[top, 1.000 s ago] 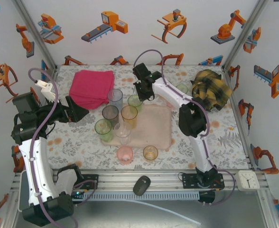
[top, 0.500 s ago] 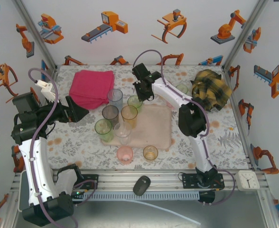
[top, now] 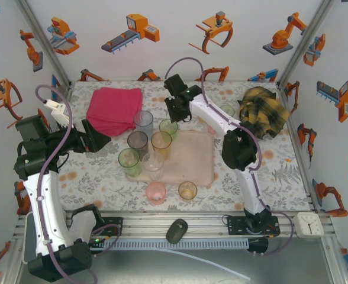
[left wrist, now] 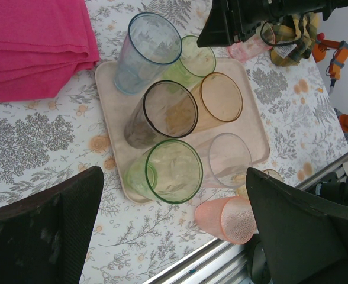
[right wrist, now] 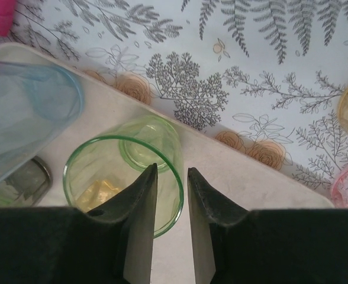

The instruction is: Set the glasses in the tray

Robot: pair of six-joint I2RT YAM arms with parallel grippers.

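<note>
**Six glasses on the tray, others out on the counter**

Your right fingers stand a narrow gap apart at the far green glass — one finger over its mouth, the other just outside, with the rim's wall in the slot between them. You cannot tell from these views whether either finger touches the rim. That glass stands upright on the tray, near its far edge and just beside the blue glass.

Your left fingers are spread wide with nothing between them. They hang over the counter to the left of the tray, facing the cluster.

Besides those two, the tray's left half carries the grey glass, the orange glass, the near green glass and the clear glass. All four are upright and crowded close together.

Off the tray, a pink glass and a second orange glass sit on the counter — both just past the tray's near edge. A pale glass stands beside the plaid cloth at the far right. The magenta cloth lies at the far left.
</note>
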